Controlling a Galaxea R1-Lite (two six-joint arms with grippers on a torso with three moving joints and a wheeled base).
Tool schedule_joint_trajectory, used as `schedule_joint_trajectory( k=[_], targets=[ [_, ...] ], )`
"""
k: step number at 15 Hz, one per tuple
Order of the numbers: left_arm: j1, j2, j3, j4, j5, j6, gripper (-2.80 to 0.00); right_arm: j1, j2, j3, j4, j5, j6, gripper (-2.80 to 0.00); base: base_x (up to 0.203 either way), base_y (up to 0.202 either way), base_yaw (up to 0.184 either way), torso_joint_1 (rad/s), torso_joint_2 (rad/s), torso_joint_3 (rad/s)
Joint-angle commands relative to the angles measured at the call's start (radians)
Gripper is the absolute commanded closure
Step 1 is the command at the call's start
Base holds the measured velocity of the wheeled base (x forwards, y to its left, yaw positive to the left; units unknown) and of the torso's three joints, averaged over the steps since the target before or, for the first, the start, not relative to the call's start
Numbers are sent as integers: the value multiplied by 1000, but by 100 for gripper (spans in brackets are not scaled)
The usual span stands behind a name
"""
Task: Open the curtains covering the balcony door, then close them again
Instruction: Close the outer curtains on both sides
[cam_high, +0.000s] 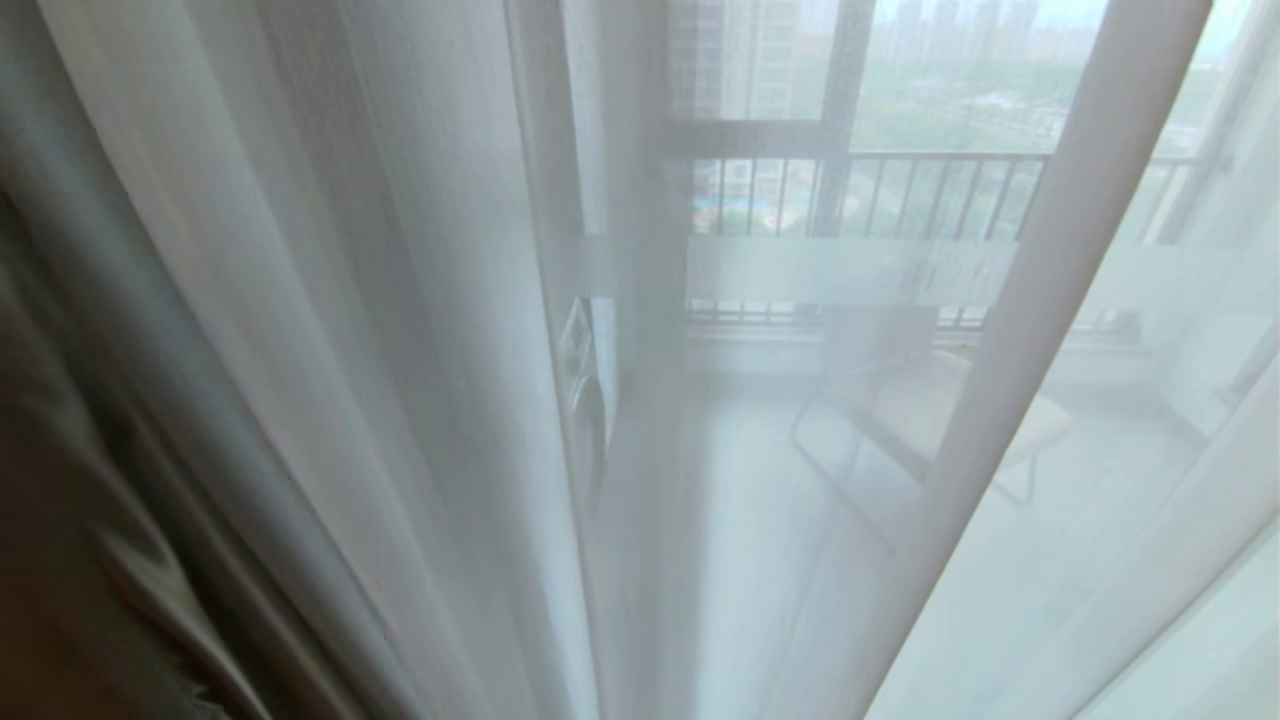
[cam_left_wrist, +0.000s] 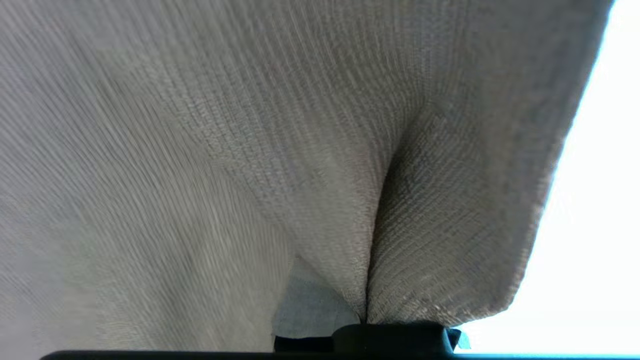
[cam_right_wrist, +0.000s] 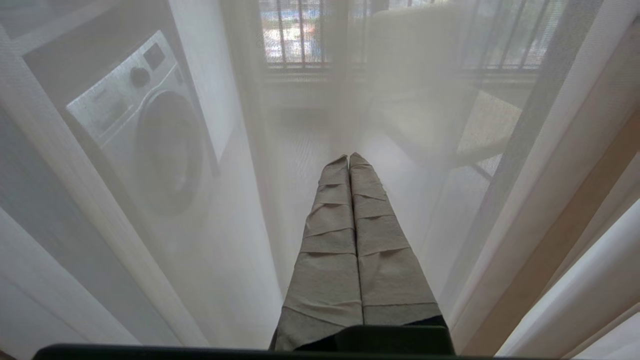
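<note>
White sheer curtains (cam_high: 400, 330) hang across the whole head view. A dark strip of the thick beige-grey curtain (cam_high: 70, 520) shows at its far left. Through the sheers I make out the balcony door's frosted band (cam_high: 850, 272). In the left wrist view the thick woven curtain (cam_left_wrist: 250, 150) fills the picture, and a fold of it is pinched in my left gripper (cam_left_wrist: 369, 295). That gripper is shut on the fabric, with only part of one taped finger (cam_left_wrist: 310, 305) showing. My right gripper (cam_right_wrist: 348, 159) is shut and empty, pointing at the sheers (cam_right_wrist: 240, 240). Neither arm shows in the head view.
Behind the sheers lies the balcony with a washing machine (cam_right_wrist: 145, 145) on the left. There is a chair (cam_high: 930, 410) on its pale floor and a barred railing (cam_high: 900, 190) at the far window. A thicker sheer fold (cam_high: 1040, 300) runs down on the right.
</note>
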Motion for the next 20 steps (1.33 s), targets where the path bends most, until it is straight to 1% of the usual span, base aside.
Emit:
schedule_joint_trajectory(
  k=[1,3,7,9,11,14,18,20],
  targets=[
    [-135,-41,2,16,-3,-1,0,0,1,0,-1,1,0,0,0,0,0,0,0,0],
    [-221,-67,3,25,1,-1,0,0,1,0,-1,0,0,0,0,0,0,0,0,0],
    [-299,-106,24,46,-6,-1,0,0,1,0,-1,0,1,0,0,0,0,0,0,0],
    [-372,-117,24,89,2,0,0,0,1,0,-1,1,-1,0,0,0,0,0,0,0],
    [-446,-120,21,108,3,0,0,0,1,0,-1,0,-1,0,0,0,0,0,0,0],
    [-567,-117,23,113,9,3,0,0,1,0,-1,0,1,0,0,0,0,0,0,0],
    [-689,-104,18,113,21,5,0,0,1,0,-1,0,0,0,0,0,0,0,0,0],
    [-733,-96,16,113,23,5,0,0,1,0,-1,0,0,0,0,0,0,0,0,0]
  ],
)
